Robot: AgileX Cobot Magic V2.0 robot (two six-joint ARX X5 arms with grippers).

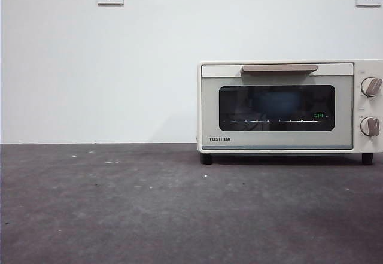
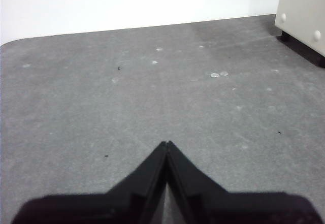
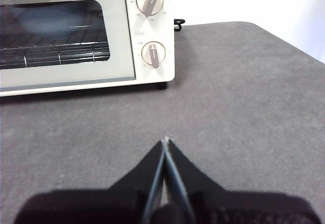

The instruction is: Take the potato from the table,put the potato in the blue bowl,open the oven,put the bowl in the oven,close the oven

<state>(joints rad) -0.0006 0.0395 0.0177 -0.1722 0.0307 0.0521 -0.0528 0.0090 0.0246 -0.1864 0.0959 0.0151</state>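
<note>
The oven [image 1: 290,106] stands shut on the worktop [image 1: 119,204], its beige handle [image 1: 279,69] up against the top of the door, and a blue shape shows dimly through the dark glass [image 1: 276,107]; in the right wrist view the same bluish round form [image 3: 48,21] sits on the rack behind the glass, which I take to be the bowl already inside. The potato cannot be seen anywhere, neither on the worktop nor clearly through the door, so it is probably in the bowl, though the pictures do not settle that. Judged from this, the last step, closing the oven, looks done and the task seems finished or nearly so. The left tool [image 2: 166,144] hangs over bare worktop with its jaws pressed together, the oven's corner [image 2: 303,10] off at the far edge of its view. The right tool [image 3: 165,141] is likewise pressed together and holds nothing, just in front of the two knobs [image 3: 151,0]. Any next move calls only for keeping both arms clear of the door
</note>
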